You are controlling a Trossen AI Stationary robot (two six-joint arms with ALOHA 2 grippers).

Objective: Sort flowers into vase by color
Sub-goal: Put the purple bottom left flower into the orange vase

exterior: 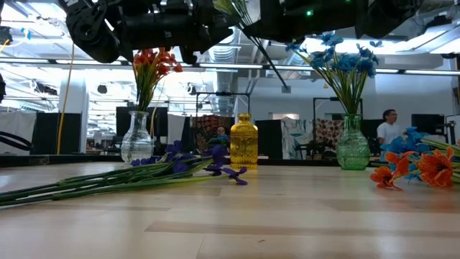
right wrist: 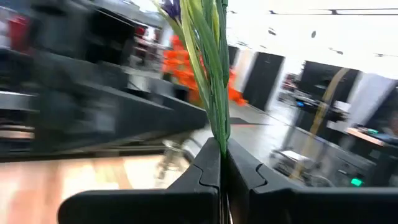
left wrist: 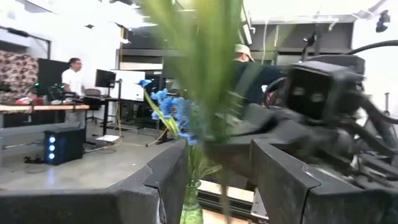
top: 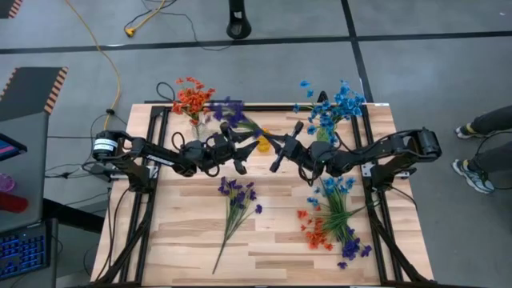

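A purple flower sprig (top: 230,111) is held up above the table's far middle, its green stems (right wrist: 214,93) running out of my shut right gripper (top: 282,147). My left gripper (top: 242,146) faces it from the left, open, with its fingers (left wrist: 155,180) on either side of the blurred stems (left wrist: 208,74); whether they touch, I cannot tell. A yellow vase (exterior: 244,141) stands below them. Orange flowers (top: 192,98) stand in a clear vase (exterior: 136,139), and blue flowers (top: 334,106) in a green vase (exterior: 352,144). My right gripper pinches the bundle of green stems (right wrist: 220,142) between its two shut fingers. It comes in about level from the table's right. The stems rise out of the fingers with the purple blossom (right wrist: 170,7) at their far end. The sprig is lifted clear of the table.
More purple sprigs (top: 237,198) lie on the table's middle, stems toward the near edge. A mixed heap of blue, orange and purple sprigs (top: 332,222) lies at the near right. Black frame rails (top: 152,160) run along both sides. People stand in the room beyond.
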